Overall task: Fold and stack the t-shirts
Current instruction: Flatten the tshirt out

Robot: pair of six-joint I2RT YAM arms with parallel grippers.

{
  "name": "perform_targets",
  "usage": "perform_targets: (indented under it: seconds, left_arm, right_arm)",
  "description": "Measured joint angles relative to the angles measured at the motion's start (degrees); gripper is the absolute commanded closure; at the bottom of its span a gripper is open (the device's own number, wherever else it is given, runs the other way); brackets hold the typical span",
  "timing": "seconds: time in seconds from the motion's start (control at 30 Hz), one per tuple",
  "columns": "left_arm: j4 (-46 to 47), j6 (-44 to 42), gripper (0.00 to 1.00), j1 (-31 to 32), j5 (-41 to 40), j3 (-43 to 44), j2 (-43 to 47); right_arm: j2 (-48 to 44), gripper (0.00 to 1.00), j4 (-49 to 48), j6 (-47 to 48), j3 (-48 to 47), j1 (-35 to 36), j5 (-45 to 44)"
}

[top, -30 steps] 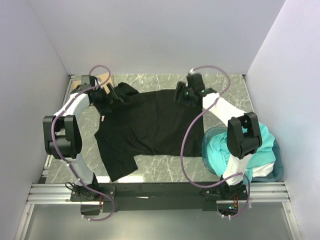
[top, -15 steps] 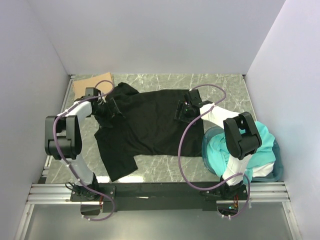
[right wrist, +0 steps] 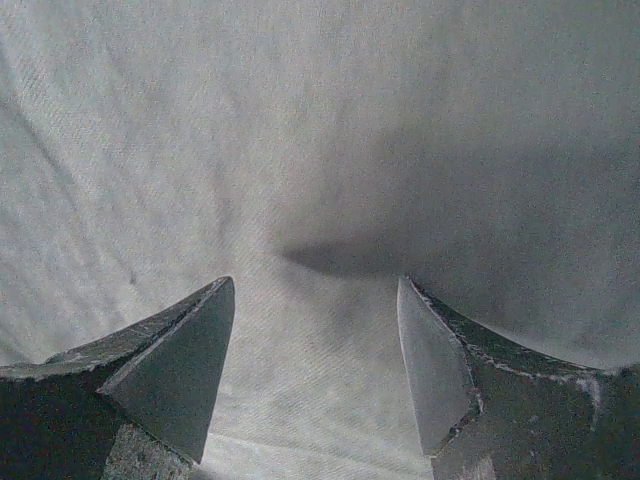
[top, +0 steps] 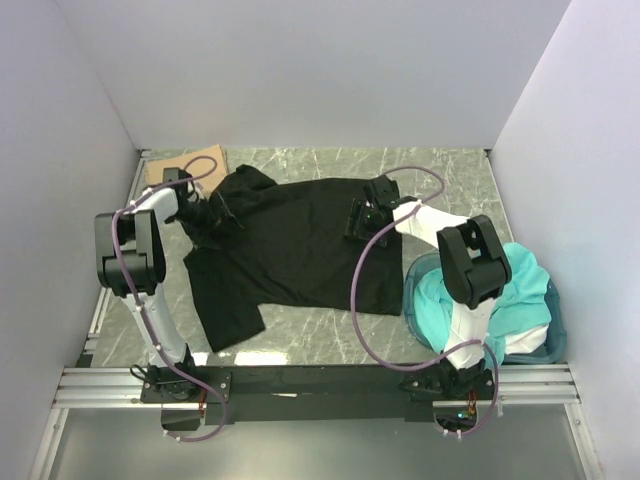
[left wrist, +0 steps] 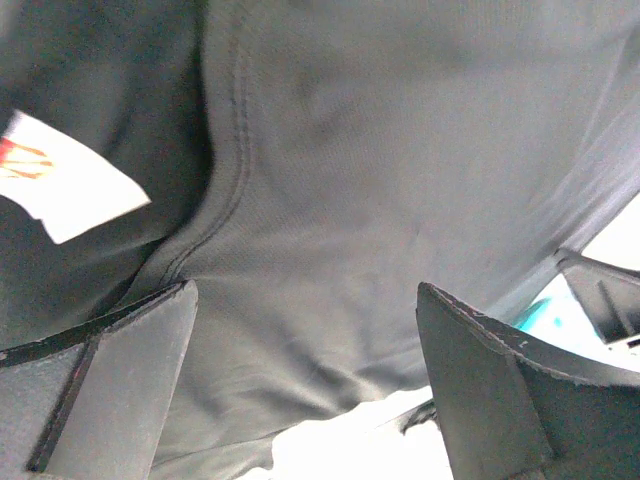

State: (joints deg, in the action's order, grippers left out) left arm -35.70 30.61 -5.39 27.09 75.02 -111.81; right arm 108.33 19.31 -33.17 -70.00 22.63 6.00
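A black t-shirt (top: 290,250) lies spread across the marble table, with a white neck label (left wrist: 70,185) showing in the left wrist view. My left gripper (top: 215,215) is open, low over the shirt's collar end, with black cloth (left wrist: 400,150) beyond its fingers (left wrist: 140,350). My right gripper (top: 360,220) is open just above the shirt's right part, and cloth (right wrist: 320,130) fills its view. Teal t-shirts (top: 440,295) are heaped in a tub at the right. A flat tan-brown shape (top: 185,163), which looks like a piece of cardboard, lies at the far left corner.
The round translucent blue tub (top: 555,330) stands at the near right beside the right arm's base and also holds some white cloth (top: 520,335). White walls enclose the table on three sides. A metal rail (top: 320,385) runs along the near edge.
Both grippers have drawn back from the far edge towards the middle and now sit over the black shirt. The tan-brown shape, partly covered before, is now mostly in view.
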Motion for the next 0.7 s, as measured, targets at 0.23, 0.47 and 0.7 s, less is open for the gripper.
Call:
perform_targets:
  seconds: [0.23,0.47,0.7]
  left_arm:
    - [-2.9,-1.3,0.00,-1.9,-0.4,12.5,-8.1]
    - [-3.5,-1.4,0.01,-2.0,-0.5,24.3,-15.4]
    - [-1.4,-1.6,0.01,-1.7,0.7,27.9,-17.6]
  right_arm:
    - [7.0,0.28,3.2,0.0,-10.0,0.0,1.4]
    - [15.3,0.28,7.9,0.0,-23.3,-0.6,3.1]
    - [20.6,0.28,11.7,0.4,-33.0,-2.7,4.8]
